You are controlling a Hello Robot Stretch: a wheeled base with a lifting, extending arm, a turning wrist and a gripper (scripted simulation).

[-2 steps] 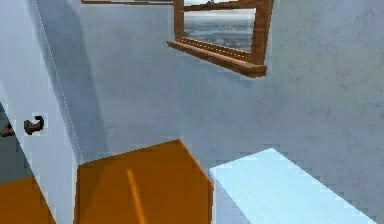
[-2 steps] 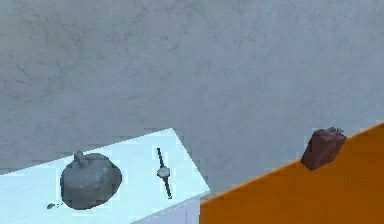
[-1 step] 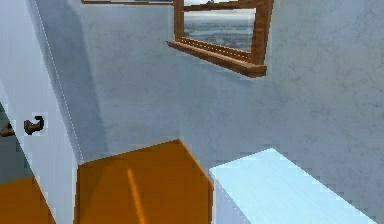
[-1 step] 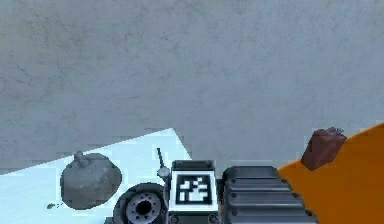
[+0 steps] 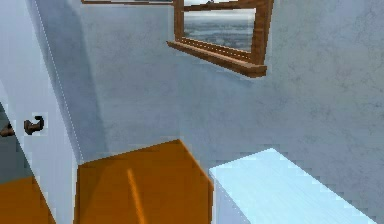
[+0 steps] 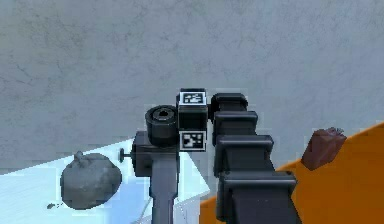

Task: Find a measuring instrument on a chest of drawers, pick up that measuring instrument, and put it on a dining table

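A grey rounded lump [image 6: 90, 180] lies on the pale furniture top [image 6: 25, 195], near the claw [image 6: 140, 155] and to its left. The lump is nearly round with no clear long axis, and its small nub tips up and left. Whether the claw holds anything cannot be told. A brown object [image 6: 325, 148] sits at the arm side view's right.

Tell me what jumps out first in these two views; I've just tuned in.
In the arm side view, the dark arm rises from the bottom edge, with the gripper to its left. A grey lumpy thing lies on a pale blue top at the lower left. In the forward view, a wooden-framed window sits high on the grey wall, above an orange floor.
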